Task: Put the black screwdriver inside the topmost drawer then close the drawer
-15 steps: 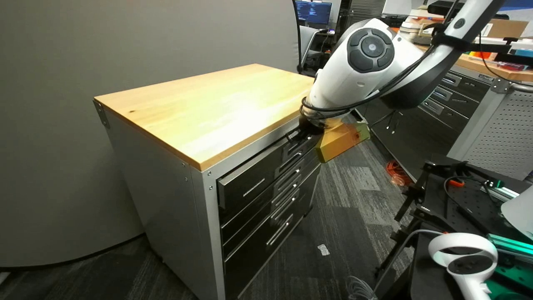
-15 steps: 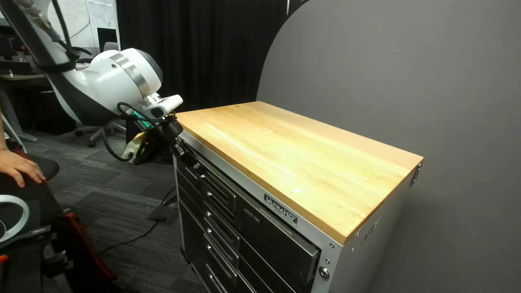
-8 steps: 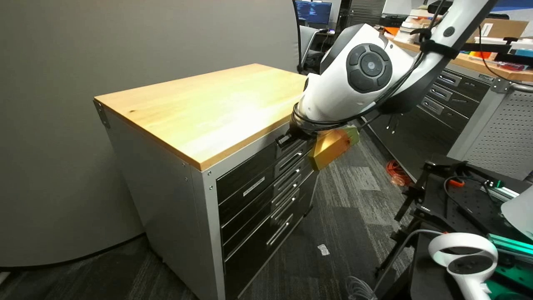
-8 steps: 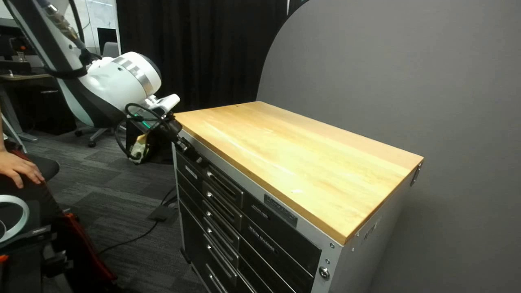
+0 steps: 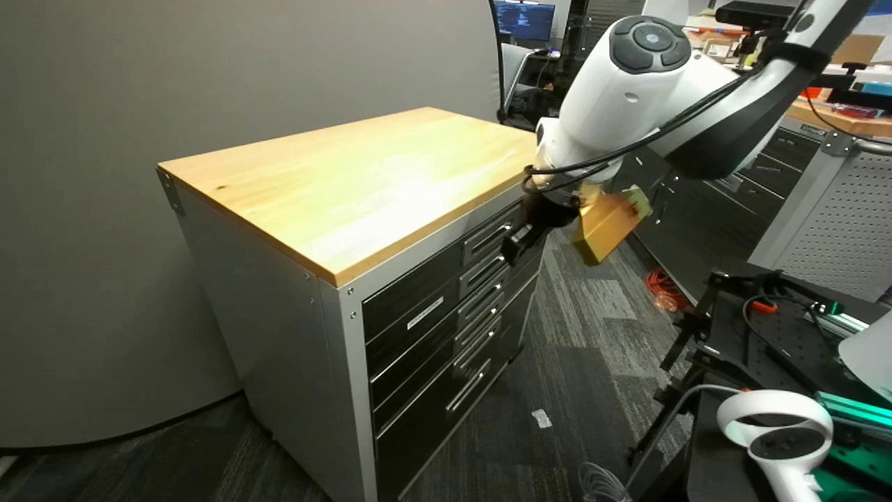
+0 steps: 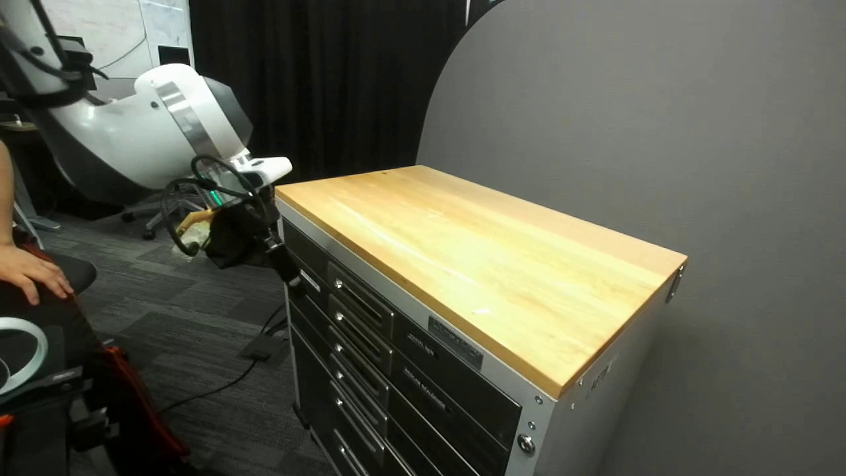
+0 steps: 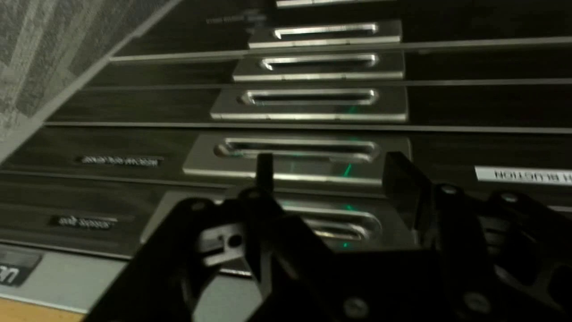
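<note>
While the hand (image 7: 331,171) hangs with its two fingers (image 7: 264,172) spread wide, the top drawer (image 6: 420,347) is closed all the way in front of it, the wooden tabletop (image 6: 472,254) sits higher than those fingers, and more drawers (image 5: 425,425) go down below them.

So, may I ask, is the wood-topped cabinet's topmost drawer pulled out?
No, the topmost drawer sits flush with the grey cabinet frame.

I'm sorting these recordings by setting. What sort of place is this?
Probably a robotics lab or workshop: it has a robot arm, a wood-topped drawer cabinet and a white handheld controller.
</note>
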Action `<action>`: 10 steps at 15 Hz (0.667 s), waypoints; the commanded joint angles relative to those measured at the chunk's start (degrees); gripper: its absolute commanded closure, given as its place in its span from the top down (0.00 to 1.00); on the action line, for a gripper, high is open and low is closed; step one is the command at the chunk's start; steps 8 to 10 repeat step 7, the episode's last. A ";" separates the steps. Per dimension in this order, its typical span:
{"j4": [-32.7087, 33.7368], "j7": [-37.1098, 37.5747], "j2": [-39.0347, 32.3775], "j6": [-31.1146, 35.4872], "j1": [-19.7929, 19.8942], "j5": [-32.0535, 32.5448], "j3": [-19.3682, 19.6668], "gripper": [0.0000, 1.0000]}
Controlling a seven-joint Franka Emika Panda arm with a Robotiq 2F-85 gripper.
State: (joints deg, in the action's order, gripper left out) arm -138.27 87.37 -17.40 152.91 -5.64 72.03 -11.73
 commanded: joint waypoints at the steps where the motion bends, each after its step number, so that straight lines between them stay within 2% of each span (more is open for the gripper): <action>1: -8.66 -15.59 5.96 1.04 9.57 -13.24 -9.30 0.96; 2: -9.72 -19.96 6.13 1.71 12.59 -16.71 -12.65 0.99; 4: -10.48 -28.60 4.97 0.09 19.53 -26.05 -21.13 1.00; 5: -8.52 -21.37 3.47 0.05 13.76 -19.61 -14.80 1.00; 6: -9.19 -24.63 3.48 -0.02 16.48 -22.84 -18.04 1.00; 7: -9.47 -25.93 3.48 -0.03 17.82 -24.02 -19.53 1.00; 10: -9.47 -25.93 3.48 -0.03 17.82 -24.02 -19.53 1.00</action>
